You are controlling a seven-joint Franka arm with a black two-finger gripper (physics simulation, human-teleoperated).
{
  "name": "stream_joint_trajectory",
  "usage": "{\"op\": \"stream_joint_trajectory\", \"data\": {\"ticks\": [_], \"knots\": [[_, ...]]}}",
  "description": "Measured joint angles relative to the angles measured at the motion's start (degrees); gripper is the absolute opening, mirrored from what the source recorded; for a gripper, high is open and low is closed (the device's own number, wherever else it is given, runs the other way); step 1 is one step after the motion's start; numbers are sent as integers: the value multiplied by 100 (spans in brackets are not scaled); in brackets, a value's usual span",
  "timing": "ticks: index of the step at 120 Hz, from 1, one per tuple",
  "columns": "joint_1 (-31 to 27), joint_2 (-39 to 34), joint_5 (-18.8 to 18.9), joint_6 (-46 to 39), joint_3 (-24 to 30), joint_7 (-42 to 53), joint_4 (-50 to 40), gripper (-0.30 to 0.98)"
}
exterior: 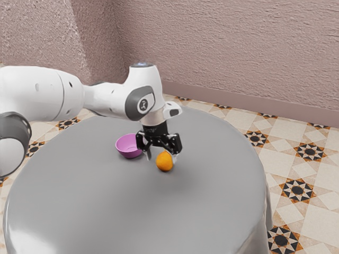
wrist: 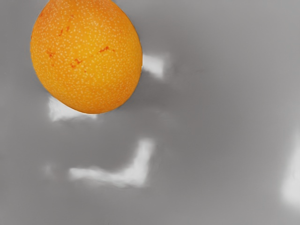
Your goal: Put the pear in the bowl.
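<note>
Just left of centre in the exterior view, the pink bowl (exterior: pixel 128 154) sits close to the hand, so a low sideways carry could clip its rim and tip or slide it. The hand (exterior: pixel 161 157) is spread, its fingers well parted and gripping nothing. Slightly right of them, the orange-yellow pear (exterior: pixel 164 162) rests on the grey table (exterior: pixel 106 206), near the right-hand finger. In the wrist view it lies off toward the upper left, so the hand is probably not centred over it: coming straight down, a fingertip could land on the rounded skin and roll it away, or closing could pinch only one edge, letting it slip.
</note>
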State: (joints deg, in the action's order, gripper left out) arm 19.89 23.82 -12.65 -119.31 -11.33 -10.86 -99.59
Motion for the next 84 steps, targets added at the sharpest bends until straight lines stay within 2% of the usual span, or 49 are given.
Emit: {"op": "stream_joint_trajectory", "data": {"ticks": [28, 84], "knots": [[-41, 781, 312, 34, -205, -383, 753, 69], [-70, 1251, 431, 53, -251, -675, 1149, 69]]}}
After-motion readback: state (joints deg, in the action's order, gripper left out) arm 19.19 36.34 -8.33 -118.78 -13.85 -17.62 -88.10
